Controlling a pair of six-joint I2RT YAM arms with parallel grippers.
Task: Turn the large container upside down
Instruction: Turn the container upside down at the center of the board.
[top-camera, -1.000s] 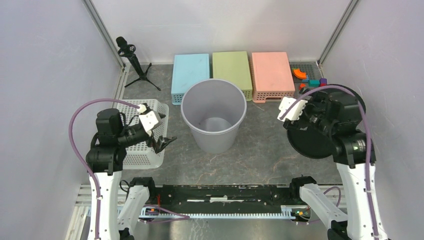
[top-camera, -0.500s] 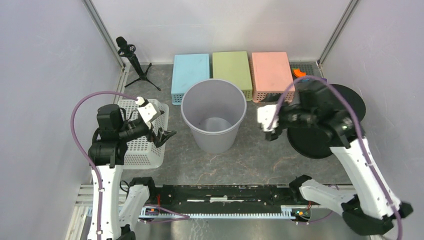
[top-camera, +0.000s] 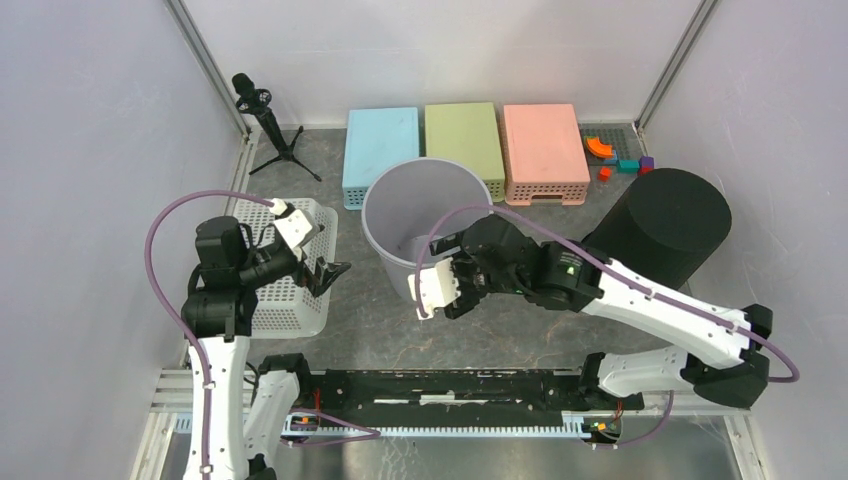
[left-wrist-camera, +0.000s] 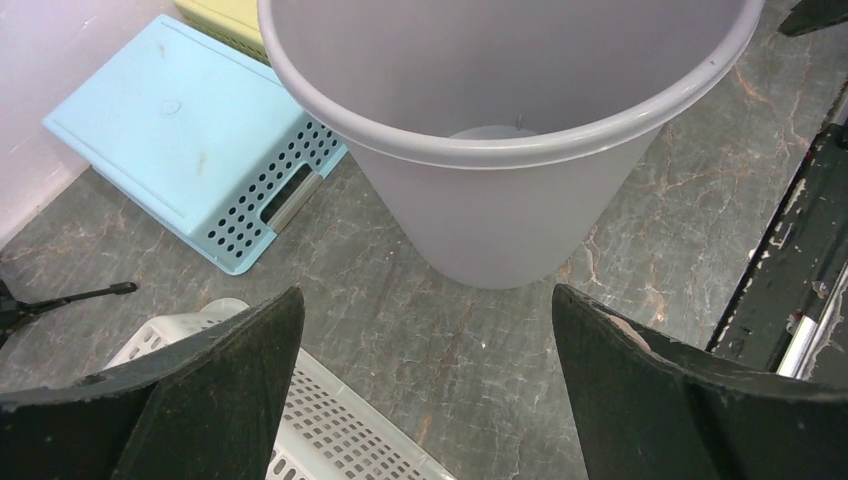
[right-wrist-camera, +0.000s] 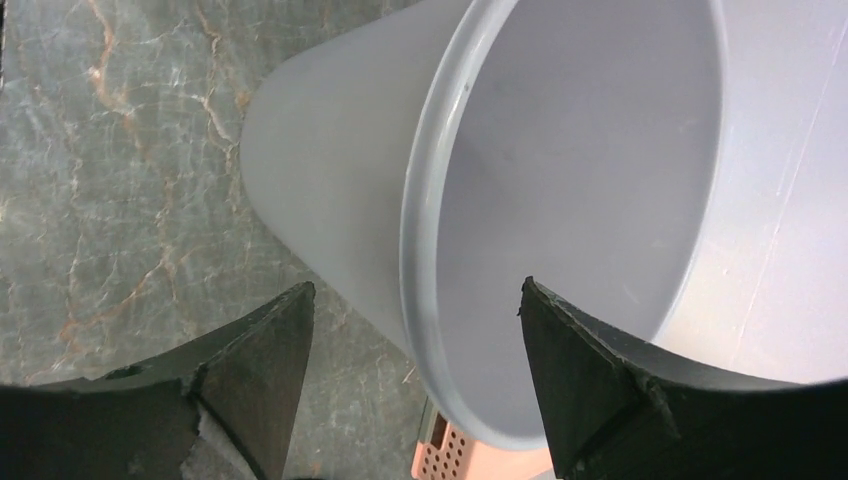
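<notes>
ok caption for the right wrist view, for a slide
Right gripper open, the rim of the large grey plastic bucket framed between its black fingers

— Where does the top view sit?
— High above and behind the arm bases. It looks down and forward over the whole table (top-camera: 350, 330) to the back wall, from farthest off.
— The left wrist?
— Low and close, looking out between its own fingers (left-wrist-camera: 180, 400) at the grey bin (left-wrist-camera: 500, 230), its outer wall and its mouth, with the blue basket (left-wrist-camera: 190, 130) beyond.
— The right wrist?
— Nearest of all and rolled sideways; the bin's rim fills the frame.
— What's shared?
— All three show the bin. The top and left-wrist views also share the blue basket.
</notes>
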